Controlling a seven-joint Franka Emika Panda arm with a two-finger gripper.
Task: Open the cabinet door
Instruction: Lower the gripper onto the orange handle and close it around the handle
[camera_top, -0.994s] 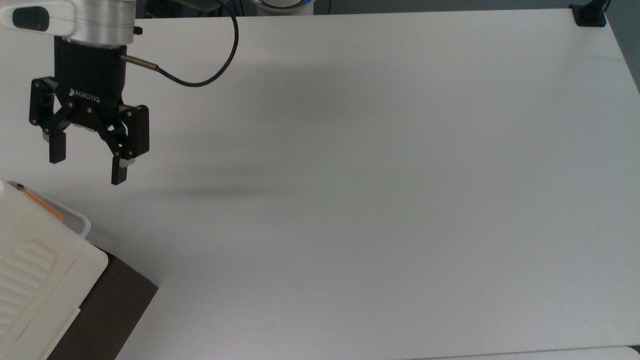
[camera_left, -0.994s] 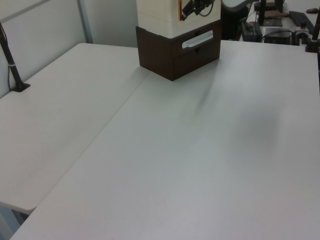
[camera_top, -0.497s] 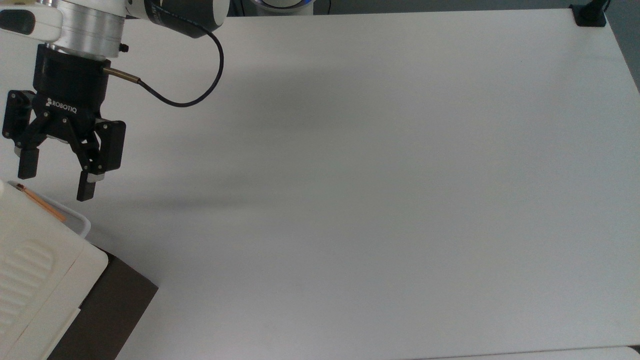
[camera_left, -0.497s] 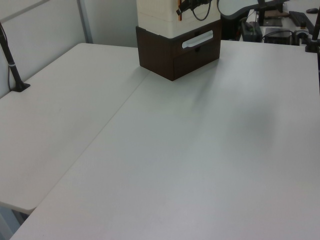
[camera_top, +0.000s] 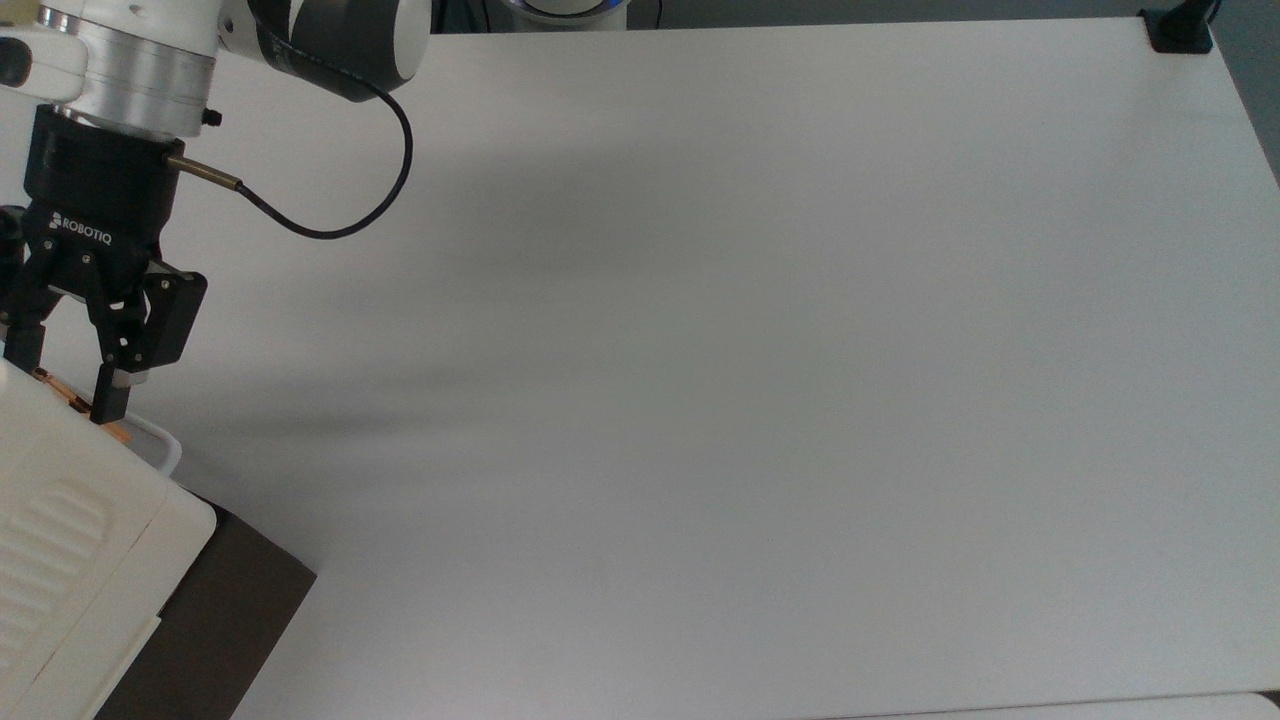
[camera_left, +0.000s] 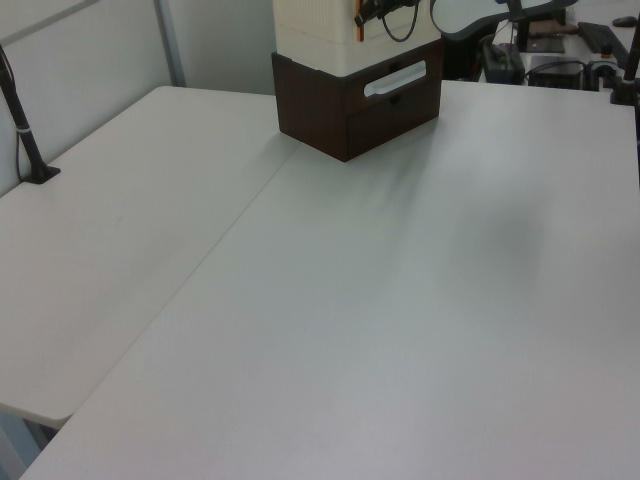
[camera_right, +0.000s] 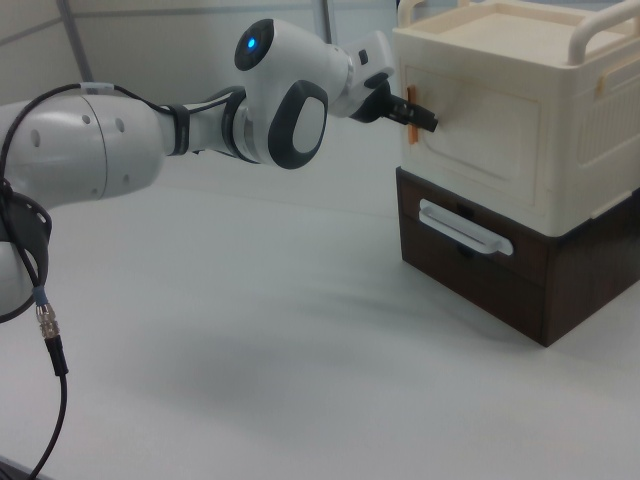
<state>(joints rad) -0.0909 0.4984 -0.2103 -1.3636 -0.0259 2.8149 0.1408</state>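
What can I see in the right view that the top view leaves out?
The right view alone shows the cabinet door's whole closed front face, and the dark brown base with its white rail. The top view alone shows the cabinet's ribbed top, and the tool open, a finger either side of the orange handle. Both show the tool at that handle and the white table.

Even, diffuse overhead illumination is shown. Soft, blurred shadows are cast across the matte white counter (camera_top: 760, 330). No glare is recorded; slight softness is seen throughout.
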